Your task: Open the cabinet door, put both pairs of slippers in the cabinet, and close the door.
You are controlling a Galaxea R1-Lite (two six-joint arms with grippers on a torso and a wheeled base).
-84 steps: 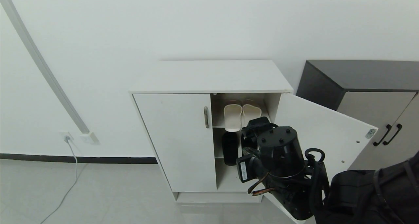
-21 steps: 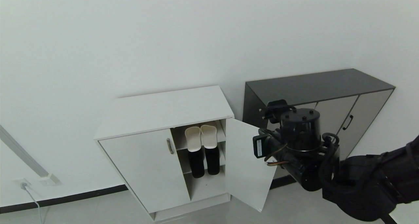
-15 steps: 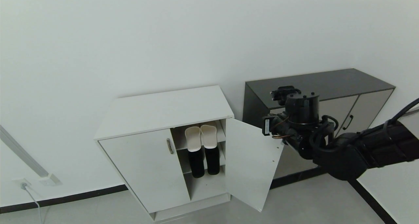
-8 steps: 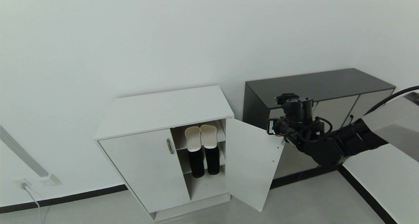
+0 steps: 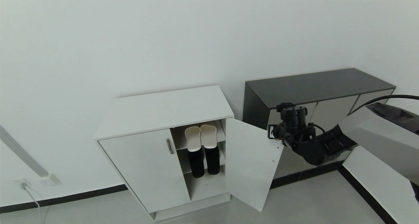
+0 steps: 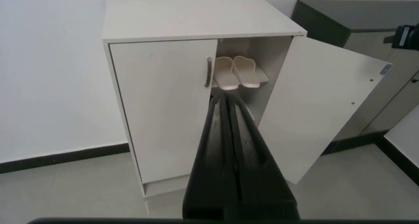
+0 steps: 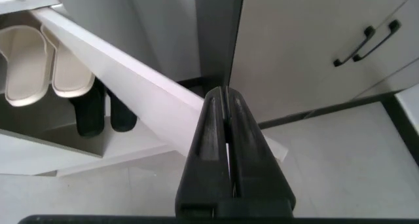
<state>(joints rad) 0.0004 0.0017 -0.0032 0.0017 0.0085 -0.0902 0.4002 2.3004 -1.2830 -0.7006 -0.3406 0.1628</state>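
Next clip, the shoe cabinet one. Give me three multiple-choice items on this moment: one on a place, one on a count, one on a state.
1. Where do the cream slippers lie? A. On the floor. B. On the dark sideboard. C. On the shelf above the black slippers.
2. How many pairs are in the cabinet? A. One. B. Two. C. Three.
3. The right-hand door is: A. open. B. shut. C. removed.
Answers: 1 C, cream sits one shelf above black; 2 B, one cream and one black pair show; 3 A, it swings outward.
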